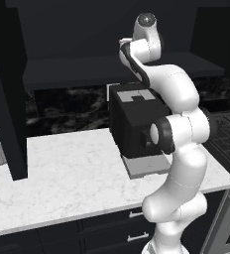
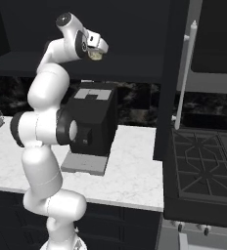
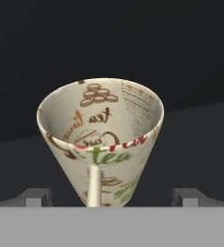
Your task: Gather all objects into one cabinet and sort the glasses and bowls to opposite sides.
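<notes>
There is one cup to see, a cream tumbler (image 3: 100, 142) with "tea" printed on it in brown, green and red. In the hand view it sits between the two light grey finger tips (image 3: 34, 197) of the gripper (image 3: 111, 198), with its mouth facing the camera. The finger tips stand wide apart, one on each side, and neither one touches the tumbler. In the right base view the tumbler (image 2: 96, 55) is a small pale spot at the end of the raised arm, up inside the black cabinet (image 2: 135, 68), but whether it sits on the dark shelf is hard to tell. There is one long silver handle (image 2: 185, 73) on the cabinet door. One black box machine (image 1: 134, 124) stands on the white counter (image 1: 62, 183), partly hidden by the arm. Three short silver drawer pulls (image 1: 136, 214) show below the counter.
</notes>
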Tool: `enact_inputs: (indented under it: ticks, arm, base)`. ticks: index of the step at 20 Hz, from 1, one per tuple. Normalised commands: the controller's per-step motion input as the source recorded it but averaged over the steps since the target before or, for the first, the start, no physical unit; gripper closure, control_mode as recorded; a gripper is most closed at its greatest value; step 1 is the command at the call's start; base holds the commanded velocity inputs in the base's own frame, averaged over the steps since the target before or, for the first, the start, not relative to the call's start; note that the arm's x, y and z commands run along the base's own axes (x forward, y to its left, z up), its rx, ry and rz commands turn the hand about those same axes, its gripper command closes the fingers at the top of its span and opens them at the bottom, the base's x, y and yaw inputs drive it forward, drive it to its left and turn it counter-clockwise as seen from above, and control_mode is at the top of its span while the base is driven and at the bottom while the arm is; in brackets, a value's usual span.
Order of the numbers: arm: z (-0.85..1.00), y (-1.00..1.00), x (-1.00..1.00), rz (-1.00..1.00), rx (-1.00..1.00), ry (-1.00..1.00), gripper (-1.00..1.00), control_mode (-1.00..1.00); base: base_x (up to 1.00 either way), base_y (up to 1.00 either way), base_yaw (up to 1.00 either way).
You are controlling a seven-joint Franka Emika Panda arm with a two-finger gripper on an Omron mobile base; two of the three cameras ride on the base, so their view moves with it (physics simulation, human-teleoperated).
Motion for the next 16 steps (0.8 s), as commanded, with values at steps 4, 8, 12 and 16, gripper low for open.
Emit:
enact_inputs:
  ticks: [4,8,12,16]
  arm:
    - [-0.1,0.0,0.14,-0.01,0.01,0.0,1.0,-1.0]
    - [-0.08,0.0,0.0,-0.02,0.04,0.0,1.0,-1.0]
    - [-0.04,0.0,0.0,-0.03,0.0,0.0,1.0,-1.0]
    - [-0.03,0.0,0.0,-0.03,0.0,0.0,1.0,-1.0]
  base:
    - [0.0,0.0,0.0]
    - [0.0,0.0,0.0]
    - [0.0,0.0,0.0]
    - [0.0,0.0,0.0]
